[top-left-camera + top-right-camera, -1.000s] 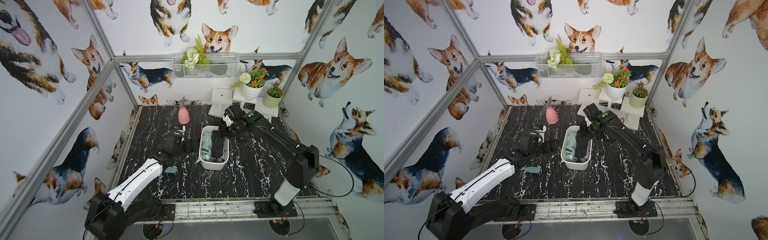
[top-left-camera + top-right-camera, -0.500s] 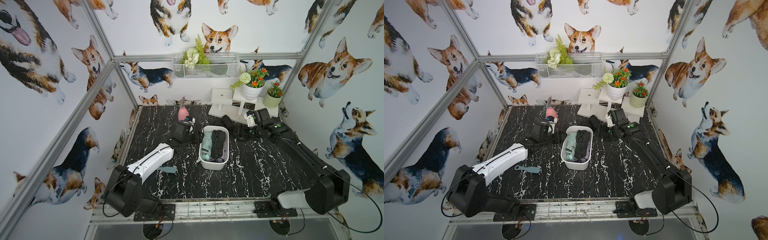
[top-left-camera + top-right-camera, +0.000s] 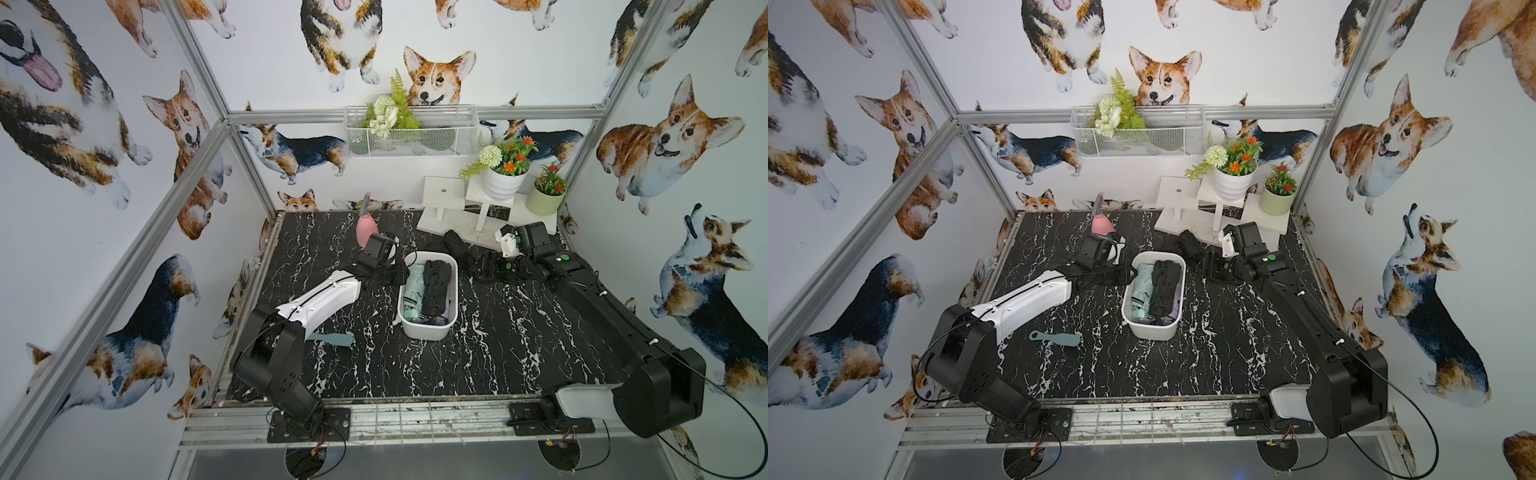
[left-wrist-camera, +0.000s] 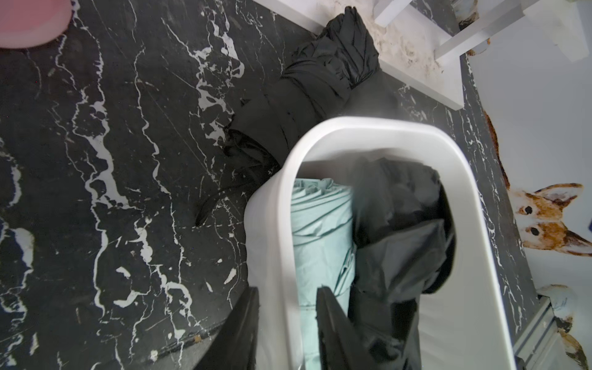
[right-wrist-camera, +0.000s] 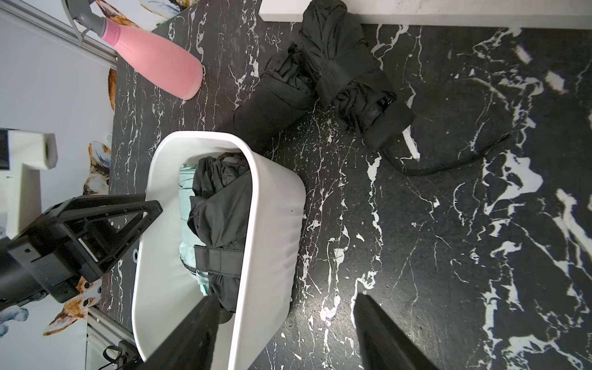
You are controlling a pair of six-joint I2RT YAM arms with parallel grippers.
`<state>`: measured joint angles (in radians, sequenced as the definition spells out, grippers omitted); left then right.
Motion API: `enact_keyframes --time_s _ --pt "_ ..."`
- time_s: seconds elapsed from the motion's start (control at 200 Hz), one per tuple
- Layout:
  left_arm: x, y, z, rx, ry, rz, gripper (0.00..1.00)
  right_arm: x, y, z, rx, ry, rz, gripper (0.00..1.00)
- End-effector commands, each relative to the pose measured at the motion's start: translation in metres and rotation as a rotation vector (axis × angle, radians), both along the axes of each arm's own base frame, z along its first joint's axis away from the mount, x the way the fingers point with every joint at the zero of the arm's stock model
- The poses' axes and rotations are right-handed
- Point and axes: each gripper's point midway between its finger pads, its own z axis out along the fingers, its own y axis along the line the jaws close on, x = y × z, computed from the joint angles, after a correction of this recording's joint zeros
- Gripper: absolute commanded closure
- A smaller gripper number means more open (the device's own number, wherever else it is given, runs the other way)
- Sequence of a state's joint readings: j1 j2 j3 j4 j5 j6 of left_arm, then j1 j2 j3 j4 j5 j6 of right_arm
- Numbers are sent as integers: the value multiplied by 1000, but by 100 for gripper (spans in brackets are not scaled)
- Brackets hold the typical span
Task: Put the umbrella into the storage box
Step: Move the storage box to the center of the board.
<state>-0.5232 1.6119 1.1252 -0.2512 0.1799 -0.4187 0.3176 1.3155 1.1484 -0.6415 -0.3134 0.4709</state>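
Observation:
The white storage box (image 3: pixel 428 330) (image 3: pixel 1152 330) stands mid-table with a mint umbrella (image 3: pixel 413 291) and a black umbrella (image 3: pixel 436 286) lying in it side by side. Another black folded umbrella (image 3: pixel 455 245) (image 3: pixel 1190 245) (image 4: pixel 320 80) (image 5: pixel 320 73) lies on the table behind the box, its strap trailing. My left gripper (image 3: pixel 399 276) (image 4: pixel 288 290) is closing round the box's left wall (image 4: pixel 275 243), one finger outside and one inside. My right gripper (image 3: pixel 469 268) (image 5: pixel 288 298) is open and holds nothing, above the table to the right of the box.
A pink spray bottle (image 3: pixel 366 226) stands at the back left of the box. A teal flat tool (image 3: pixel 332 338) lies front left. A white stand (image 3: pixel 442 195) with plant pots fills the back right corner. A wire basket (image 3: pixel 409 141) hangs on the back wall.
The right arm left the black umbrella in the box and drew back to the right. The left arm swung in to the box and its jaws narrowed round the left wall.

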Motion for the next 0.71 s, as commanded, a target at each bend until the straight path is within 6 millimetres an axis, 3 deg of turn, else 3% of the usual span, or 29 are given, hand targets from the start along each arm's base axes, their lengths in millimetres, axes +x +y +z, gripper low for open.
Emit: enact_keyframes --time_s 0.0,0.135,0.34,0.576,0.701 --pt "-6 -2 -7 -5 26 -26 79 3 2 6 19 -26 -1 28" --pt "-8 -1 -1 -10 13 -28 100 7 3 5 22 -21 -6 29" --pt "-13 23 9 54 4 36 100 20 4 -3 1 -8 -3 29" --pt "-22 97 18 119 3 239 100 46 12 -20 -23 -18 35 30" --pt "-28 138 13 99 15 364 100 64 19 -24 -25 -32 55 31"
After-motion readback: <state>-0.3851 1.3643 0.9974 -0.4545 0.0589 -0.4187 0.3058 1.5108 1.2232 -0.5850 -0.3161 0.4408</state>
